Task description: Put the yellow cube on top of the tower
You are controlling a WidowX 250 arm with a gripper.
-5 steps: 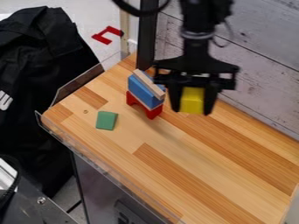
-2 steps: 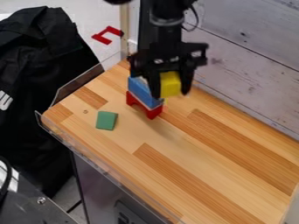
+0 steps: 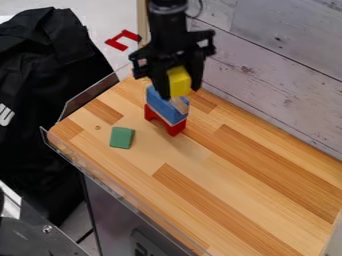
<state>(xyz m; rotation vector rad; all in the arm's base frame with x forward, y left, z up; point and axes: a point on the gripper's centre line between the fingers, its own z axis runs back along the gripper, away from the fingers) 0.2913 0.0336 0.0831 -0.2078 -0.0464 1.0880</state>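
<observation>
- End effector (image 3: 180,93) clamped on yellow cube (image 3: 179,80), one finger each side.
- Cube is up at the top of the tower (image 3: 168,113), over its upper end; can't tell if they're touching.
- Tower stack, bottom up: red arch (image 3: 175,129), blue block (image 3: 157,103), tan piece (image 3: 180,105), partly hidden by the end effector.
- Green block (image 3: 121,137) on the table (image 3: 247,185), near the tower, apart from it.
- Black fabric (image 3: 47,100) beside the table.

Yellow cube (image 3: 179,80) gripped in the claw (image 3: 180,92), near the top of the red, blue and tan tower (image 3: 161,106)
</observation>
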